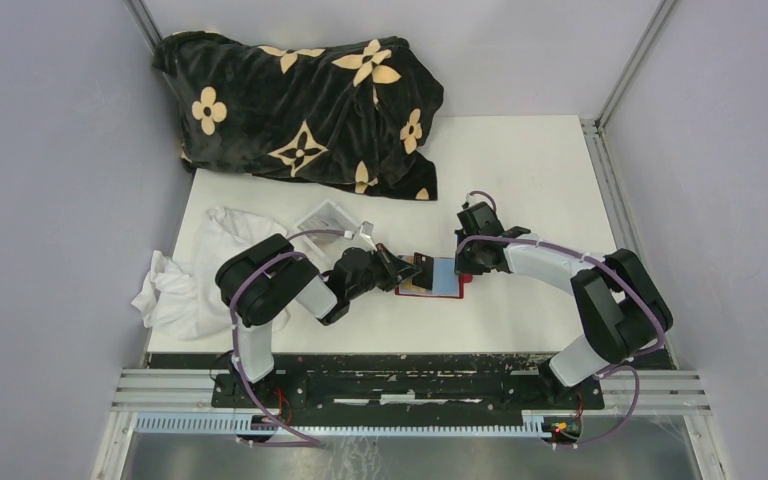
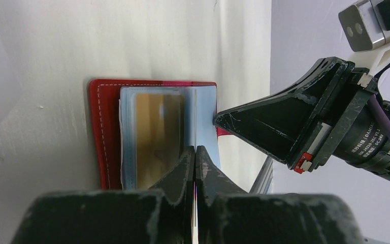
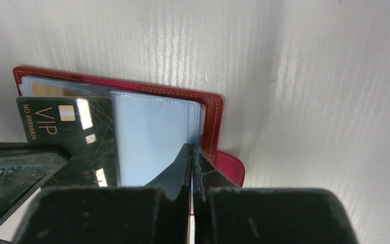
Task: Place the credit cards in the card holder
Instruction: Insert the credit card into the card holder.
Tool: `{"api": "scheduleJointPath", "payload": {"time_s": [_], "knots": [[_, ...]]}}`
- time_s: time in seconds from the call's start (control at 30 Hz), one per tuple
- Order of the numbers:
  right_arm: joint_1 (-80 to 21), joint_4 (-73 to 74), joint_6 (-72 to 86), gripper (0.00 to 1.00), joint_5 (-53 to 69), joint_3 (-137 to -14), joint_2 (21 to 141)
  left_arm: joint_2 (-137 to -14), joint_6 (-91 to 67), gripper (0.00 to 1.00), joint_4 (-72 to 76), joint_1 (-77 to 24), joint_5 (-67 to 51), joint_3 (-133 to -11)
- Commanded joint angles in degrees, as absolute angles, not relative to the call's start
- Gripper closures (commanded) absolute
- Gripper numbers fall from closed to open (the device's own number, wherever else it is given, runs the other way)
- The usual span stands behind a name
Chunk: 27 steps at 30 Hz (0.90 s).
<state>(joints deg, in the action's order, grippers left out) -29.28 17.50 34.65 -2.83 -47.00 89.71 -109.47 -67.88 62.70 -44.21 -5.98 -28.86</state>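
- While it lies open and flat on the white desk (image 1: 540,180) between the two arms, the red card holder (image 3: 214,117) shows its pale blue plastic sleeves (image 3: 150,137) face up, its snap tab (image 3: 231,168) sticking out at one side.
- One gold card (image 2: 155,137) already sits inside a sleeve.
- A dark green VIP card (image 3: 66,137) is over the end of the holder nearest the left arm; whether its edge has entered a sleeve cannot be told.
- The left gripper (image 2: 195,152) is clamped on that VIP card, which shows edge-on between its closed fingers.
- The right gripper (image 3: 191,150) is closed with nothing seen between its fingers, its tips at the opposite edge of the sleeves, beside the tab.
- Behind the left arm, a clear plastic box (image 1: 322,215) rests near a crumpled white cloth (image 1: 190,270) at the desk's left edge.
- A black blanket (image 1: 300,100) with a beige flower pattern is heaped across the far left corner.
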Motion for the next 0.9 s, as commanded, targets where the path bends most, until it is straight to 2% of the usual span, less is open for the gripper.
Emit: {"api": "scheduleJointPath", "payload": {"time_s": [0.0, 0.63, 0.87], "knots": [[-28.89, 16.61, 34.93, 0.99, -3.34, -47.72, 90.44, -109.85, -70.92, 0.97, 65.74, -44.71, -6.24, -28.95], [-28.54, 16.35, 34.89, 0.99, -2.66, -47.64, 90.73, -104.62, -68.04, 0.97, 58.95, -46.20, 0.60, -26.45], [-28.51, 16.35, 34.89, 0.99, -2.61, -47.40, 90.59, -106.39, -68.63, 0.97, 60.22, -46.14, -0.04, -26.65]]}}
